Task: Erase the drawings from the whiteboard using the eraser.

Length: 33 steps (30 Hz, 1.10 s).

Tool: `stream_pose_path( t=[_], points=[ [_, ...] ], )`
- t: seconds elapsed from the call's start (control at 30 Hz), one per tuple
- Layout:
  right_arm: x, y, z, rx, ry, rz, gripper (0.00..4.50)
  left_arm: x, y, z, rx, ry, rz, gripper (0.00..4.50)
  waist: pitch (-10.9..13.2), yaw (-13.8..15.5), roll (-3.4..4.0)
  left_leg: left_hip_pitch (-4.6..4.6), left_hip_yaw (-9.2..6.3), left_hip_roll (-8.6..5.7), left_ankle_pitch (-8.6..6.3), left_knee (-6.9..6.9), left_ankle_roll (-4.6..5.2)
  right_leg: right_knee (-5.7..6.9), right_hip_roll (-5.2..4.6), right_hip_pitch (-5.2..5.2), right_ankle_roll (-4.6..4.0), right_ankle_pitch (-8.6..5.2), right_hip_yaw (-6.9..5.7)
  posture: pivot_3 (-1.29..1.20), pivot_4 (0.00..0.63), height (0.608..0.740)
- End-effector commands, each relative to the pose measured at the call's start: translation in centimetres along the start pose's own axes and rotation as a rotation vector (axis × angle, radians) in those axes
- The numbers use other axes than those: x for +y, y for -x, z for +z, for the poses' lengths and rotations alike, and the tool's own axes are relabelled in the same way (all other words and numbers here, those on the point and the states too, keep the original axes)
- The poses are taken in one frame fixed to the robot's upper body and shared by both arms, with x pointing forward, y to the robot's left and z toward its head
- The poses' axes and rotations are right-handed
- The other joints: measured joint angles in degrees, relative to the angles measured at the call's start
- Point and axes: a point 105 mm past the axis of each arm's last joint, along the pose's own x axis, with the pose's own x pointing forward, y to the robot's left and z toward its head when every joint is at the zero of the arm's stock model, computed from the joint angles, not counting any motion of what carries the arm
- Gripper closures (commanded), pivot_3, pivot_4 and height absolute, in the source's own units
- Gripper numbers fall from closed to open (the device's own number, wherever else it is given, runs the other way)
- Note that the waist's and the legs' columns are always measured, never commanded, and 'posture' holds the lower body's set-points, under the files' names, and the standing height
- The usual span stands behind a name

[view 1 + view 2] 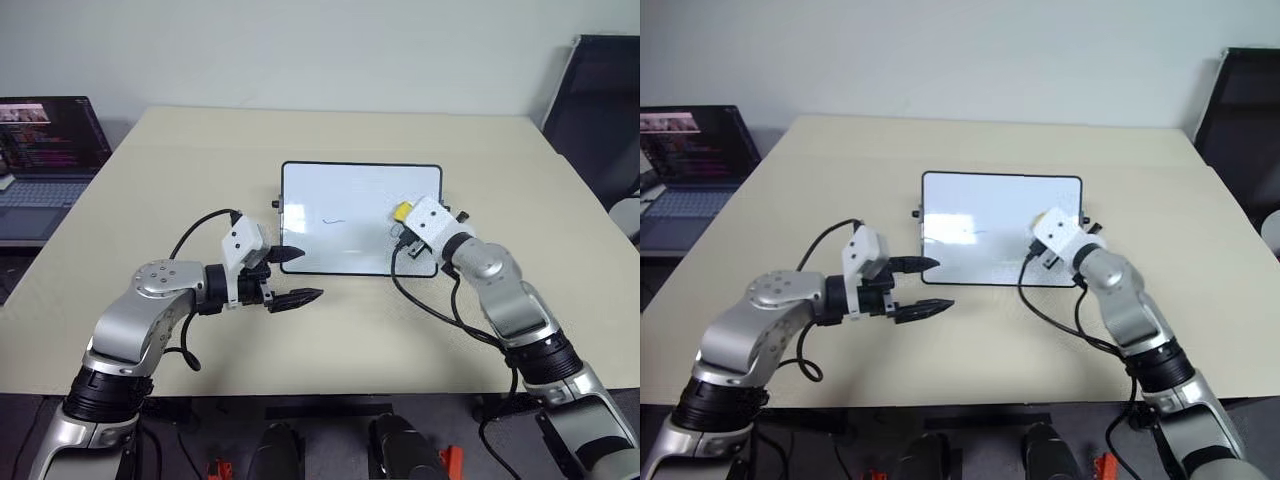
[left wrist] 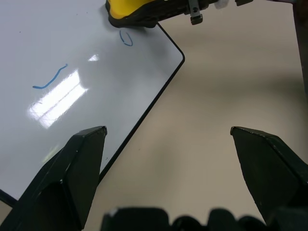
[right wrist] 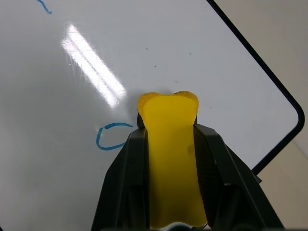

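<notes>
The right end effector point(image 3: 168, 144) is clamped on the yellow eraser point(image 3: 169, 159), pressing it onto the whiteboard point(image 1: 350, 200) beside a blue loop point(image 3: 108, 137) — a wavy blue dash point(image 2: 50, 81) lies farther left. The left end effector point(image 1: 295, 275) hovers with fingers apart over the whiteboard's near left corner on the beige tabletop point(image 1: 200, 160).

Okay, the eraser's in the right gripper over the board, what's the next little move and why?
Probably slide the eraser sideways onto the small blue loop right beside it. The right gripper is shut on the eraser above the whiteboard, the loop is unwiped, and the wavy dash lies farther off for later.
</notes>
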Motion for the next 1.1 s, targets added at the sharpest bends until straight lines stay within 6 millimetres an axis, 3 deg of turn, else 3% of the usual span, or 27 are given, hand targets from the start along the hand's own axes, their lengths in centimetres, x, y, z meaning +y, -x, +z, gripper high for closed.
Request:
stream_pose_path(
  t=[0.03, 0.13, 0.2, 0.27, 0.4, 0.5, 0.63, 0.73, 0.9, 1.1],
  points=[
    [3.1, 0.8, -1.9, 0.066, 0.045, 0.166, 3.54, 0.1, 0.2, 0.7, -0.025, -0.039, 0.001, 0.00, 0.0, -0.1, -0.04, 0.01, 0.00, 0.00, 0.00, 0.00, 0.00, -0.01, 0.00, 0.02, 0.00, 0.00, 0.01, 0.00, 0.150, 0.740],
    [4.4, 1.3, -2.1, 0.065, 0.129, 0.239, 3.54, 0.2, 0.2, 0.6, -0.026, -0.038, 0.003, 0.00, 0.0, -0.2, -0.05, 0.01, 0.01, 0.01, -0.01, -0.04, 0.00, -0.03, 0.00, 0.04, 0.00, 0.00, 0.00, 0.00, 0.150, 0.740],
    [3.8, 1.1, -2.1, 0.069, 0.154, 0.196, 3.54, 0.2, 0.3, 0.5, -0.026, -0.038, 0.004, 0.00, 0.0, -0.4, -0.05, 0.02, 0.01, 0.02, -0.01, -0.06, 0.00, -0.01, 0.01, 0.02, 0.00, 0.00, -0.02, 0.00, 0.150, 0.740],
    [1.6, 0.7, -1.7, 0.065, 0.151, 0.058, 3.54, 0.3, 0.3, 0.5, -0.026, -0.038, 0.004, 0.00, 0.0, -0.3, -0.05, 0.04, 0.00, 0.02, -0.01, -0.06, 0.00, 0.03, 0.01, 0.01, 0.00, 0.00, -0.02, 0.00, 0.150, 0.740],
    [-0.7, 0.5, -1.6, 0.071, 0.135, -0.061, 3.54, 0.3, 0.3, 0.4, -0.025, -0.040, 0.002, 0.00, 0.0, -0.3, -0.05, 0.04, 0.00, -0.02, 0.00, 0.00, 0.00, -0.05, -0.02, 0.02, 0.00, 0.00, 0.02, 0.00, 0.150, 0.740],
    [-0.3, 0.7, -2.4, 0.104, 0.131, -0.025, 3.54, 0.3, 0.3, 0.4, -0.025, -0.041, 0.000, 0.00, 0.0, -0.2, -0.05, 0.04, 0.02, -0.04, 0.00, 0.01, 0.00, -0.09, -0.05, 0.02, 0.00, 0.00, 0.04, 0.00, 0.150, 0.740],
    [2.6, 1.3, -3.1, 0.124, 0.113, 0.132, 3.54, 0.3, 0.3, 0.3, -0.025, -0.040, 0.001, 0.00, -0.1, -0.1, -0.09, 0.04, 0.02, -0.03, 0.01, 0.01, 0.01, -0.08, -0.05, 0.04, 0.00, 0.00, 0.02, 0.00, 0.150, 0.740],
    [4.1, 1.5, -2.6, 0.100, 0.111, 0.204, 3.54, 0.4, 0.4, 0.2, -0.024, -0.036, 0.004, 0.00, -0.1, -0.2, -0.11, 0.04, 0.02, -0.02, 0.00, 0.00, 0.00, -0.07, -0.04, 0.06, 0.00, 0.00, 0.02, 0.00, 0.150, 0.740],
    [2.4, 1.5, -1.1, 0.040, 0.067, 0.102, 3.54, 0.6, 0.6, -0.1, -0.025, -0.024, 0.021, 0.00, -0.1, -0.5, -0.11, 0.04, 0.02, 0.02, 0.00, -0.08, 0.00, -0.02, 0.00, -0.01, 0.00, 0.00, 0.00, 0.00, 0.150, 0.740],
    [1.4, 3.6, 1.1, -0.076, -0.209, 0.104, 3.54, 1.5, 1.6, -0.4, -0.034, -0.010, 0.094, 0.00, 0.0, -0.2, -0.09, -0.04, 0.02, -0.01, 0.00, -0.08, 0.00, -0.05, -0.02, -0.05, 0.00, 0.00, 0.02, 0.00, 0.150, 0.740]
  ],
)
